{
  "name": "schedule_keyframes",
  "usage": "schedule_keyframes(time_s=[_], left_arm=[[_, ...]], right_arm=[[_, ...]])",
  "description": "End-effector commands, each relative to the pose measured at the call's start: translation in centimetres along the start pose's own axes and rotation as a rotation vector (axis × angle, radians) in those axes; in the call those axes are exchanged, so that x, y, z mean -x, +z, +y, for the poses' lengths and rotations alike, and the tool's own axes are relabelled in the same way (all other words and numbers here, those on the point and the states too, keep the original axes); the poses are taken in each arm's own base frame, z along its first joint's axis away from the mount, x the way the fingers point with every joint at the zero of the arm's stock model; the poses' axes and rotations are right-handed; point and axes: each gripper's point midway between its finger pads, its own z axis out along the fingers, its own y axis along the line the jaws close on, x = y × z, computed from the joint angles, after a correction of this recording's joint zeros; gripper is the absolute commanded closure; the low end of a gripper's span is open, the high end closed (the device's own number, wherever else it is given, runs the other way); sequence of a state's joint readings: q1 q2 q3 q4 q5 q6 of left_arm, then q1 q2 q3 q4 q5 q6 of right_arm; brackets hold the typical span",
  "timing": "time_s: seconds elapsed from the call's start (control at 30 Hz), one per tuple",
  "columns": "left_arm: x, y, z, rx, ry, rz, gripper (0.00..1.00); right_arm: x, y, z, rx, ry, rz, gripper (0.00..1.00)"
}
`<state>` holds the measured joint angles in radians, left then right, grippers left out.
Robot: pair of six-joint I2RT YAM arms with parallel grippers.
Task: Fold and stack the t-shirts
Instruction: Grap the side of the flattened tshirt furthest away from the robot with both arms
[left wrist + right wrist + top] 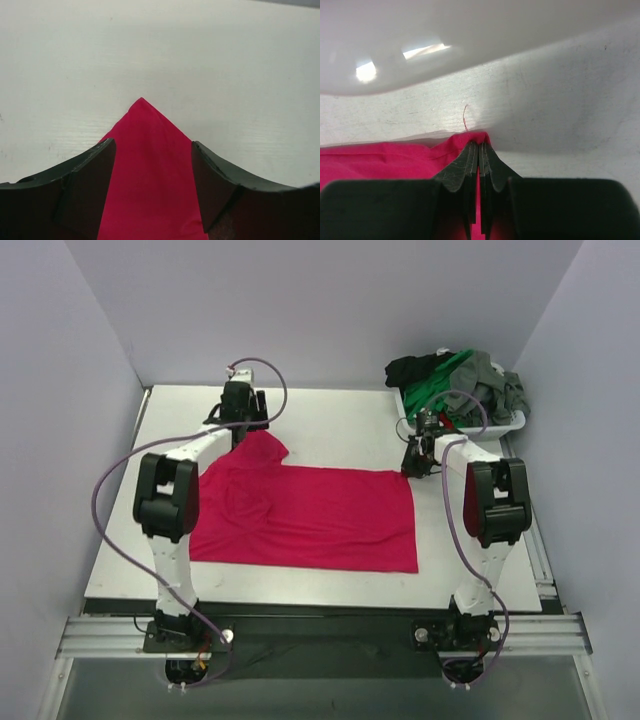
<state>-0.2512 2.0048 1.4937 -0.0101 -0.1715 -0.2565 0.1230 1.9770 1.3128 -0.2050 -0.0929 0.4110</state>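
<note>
From above, the red t-shirt (310, 520) lies spread across the white table (330, 420), other t-shirts (460, 380) heaped in a basket (500, 427) at its far right corner, pale walls (100, 340) around. Only the wrist views show the right gripper (479, 147) pinched shut on the shirt's corner, and the left gripper (151, 147) open astride a pointed fold.
</note>
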Motion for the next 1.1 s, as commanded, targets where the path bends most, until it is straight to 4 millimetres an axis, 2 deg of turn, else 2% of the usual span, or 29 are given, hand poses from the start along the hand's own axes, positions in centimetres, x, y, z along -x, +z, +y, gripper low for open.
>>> schedule_keyframes(time_s=[0.0, 0.03, 0.07, 0.1, 0.13, 0.17, 0.2, 0.23, 0.27, 0.3, 0.33, 0.37, 0.4, 0.43, 0.47, 0.5, 0.53, 0.7, 1.07], left_arm=[[-1.0, 2.1, 0.6, 0.016, 0.061, 0.082, 0.29], [-2.2, 3.1, 0.9, 0.028, 0.065, 0.114, 0.29], [-1.0, 3.5, 0.5, 0.023, 0.063, 0.096, 0.30], [-0.8, 3.9, 0.4, 0.024, 0.064, 0.098, 0.30], [-1.8, 4.7, 0.6, 0.031, 0.071, 0.124, 0.31], [-0.4, 5.0, 0.2, 0.027, 0.070, 0.100, 0.32], [-0.5, 5.5, 0.3, 0.035, 0.073, 0.107, 0.32], [-1.7, 6.1, 0.6, 0.054, 0.082, 0.142, 0.33], [-1.5, 6.5, 0.9, 0.069, 0.092, 0.142, 0.34], [-0.2, 6.8, 0.6, 0.068, 0.091, 0.120, 0.34], [-1.5, 7.6, 0.9, 0.084, 0.103, 0.156, 0.34], [-1.5, 7.9, 1.1, 0.093, 0.114, 0.160, 0.35], [-0.1, 8.1, 0.7, 0.094, 0.114, 0.136, 0.35], [-1.5, 8.8, 1.2, 0.113, 0.122, 0.173, 0.35], [-1.5, 9.0, 1.4, 0.126, 0.123, 0.182, 0.36], [-0.4, 9.1, 1.2, 0.125, 0.124, 0.163, 0.37], [-1.2, 9.4, 1.4, 0.132, 0.130, 0.182, 0.38], [-1.3, 9.3, 1.8, 0.162, 0.123, 0.193, 0.44], [-2.6, 9.1, 2.2, 0.178, 0.128, 0.255, 0.44]], right_arm=[[-0.4, -0.1, -0.1, 0.011, -0.008, 0.024, 1.00], [-0.3, 0.0, -0.1, 0.012, -0.010, 0.024, 1.00], [-0.5, 0.1, 0.0, 0.015, -0.010, 0.029, 1.00], [-0.3, 0.1, 0.1, 0.018, -0.010, 0.027, 1.00], [-0.5, 0.2, 0.0, 0.018, -0.011, 0.031, 1.00], [-0.5, 0.2, 0.2, 0.022, -0.012, 0.032, 1.00], [-0.4, 0.2, 0.2, 0.024, -0.011, 0.032, 1.00], [-0.5, 0.3, 0.2, 0.025, -0.011, 0.036, 1.00], [-0.4, 0.4, 0.3, 0.027, -0.012, 0.035, 1.00], [-0.5, 0.4, 0.2, 0.028, -0.009, 0.039, 1.00], [-0.6, 0.5, 0.3, 0.029, -0.012, 0.041, 1.00], [-0.6, 0.5, 0.4, 0.032, -0.012, 0.043, 1.00], [-0.6, 0.6, 0.3, 0.032, -0.012, 0.044, 1.00], [-0.6, 0.5, 0.3, 0.033, -0.011, 0.043, 1.00], [-0.6, 0.6, 0.3, 0.034, -0.012, 0.045, 1.00], [-0.6, 0.6, 0.3, 0.033, -0.014, 0.046, 1.00], [-0.6, 0.5, 0.4, 0.034, -0.014, 0.043, 1.00], [-0.6, 0.6, 0.4, 0.037, -0.014, 0.045, 1.00], [-0.7, 0.6, 0.4, 0.040, -0.015, 0.049, 1.00]])
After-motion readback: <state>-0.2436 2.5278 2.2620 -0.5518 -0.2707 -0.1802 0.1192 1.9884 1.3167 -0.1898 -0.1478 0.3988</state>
